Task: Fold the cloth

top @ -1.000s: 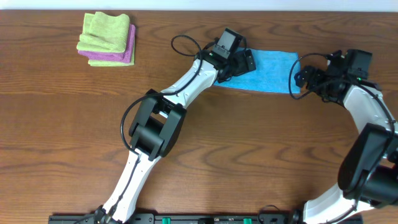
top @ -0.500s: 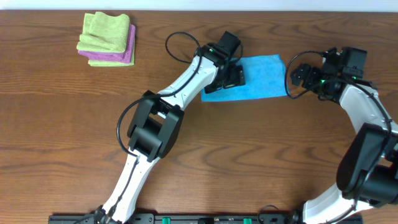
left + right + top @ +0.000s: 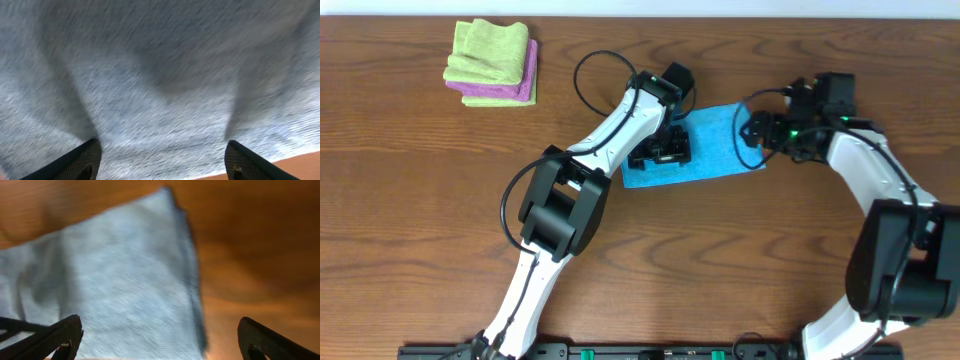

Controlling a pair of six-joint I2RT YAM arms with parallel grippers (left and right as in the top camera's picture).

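The sky-blue cloth (image 3: 713, 142) lies flat on the wooden table, folded into a rectangle, between my two arms. My left gripper (image 3: 660, 152) is over its left part with open jaws. In the left wrist view the cloth (image 3: 165, 75) fills nearly the whole frame and the left gripper (image 3: 161, 162) spans it, fingers wide apart. My right gripper (image 3: 756, 130) is open at the cloth's right edge. In the right wrist view the right gripper (image 3: 160, 342) straddles that edge of the cloth (image 3: 120, 285), one finger over cloth and one over bare wood. No white tag shows.
A lime-green folded cloth (image 3: 490, 48) lies on a purple folded cloth (image 3: 510, 92) at the table's far left. Cable loops stand up beside both wrists. The table's far edge (image 3: 640, 17) runs well behind the cloth.
The cloth has slid left and toward the front together with my left gripper. My right gripper has followed leftward to the cloth's right edge.
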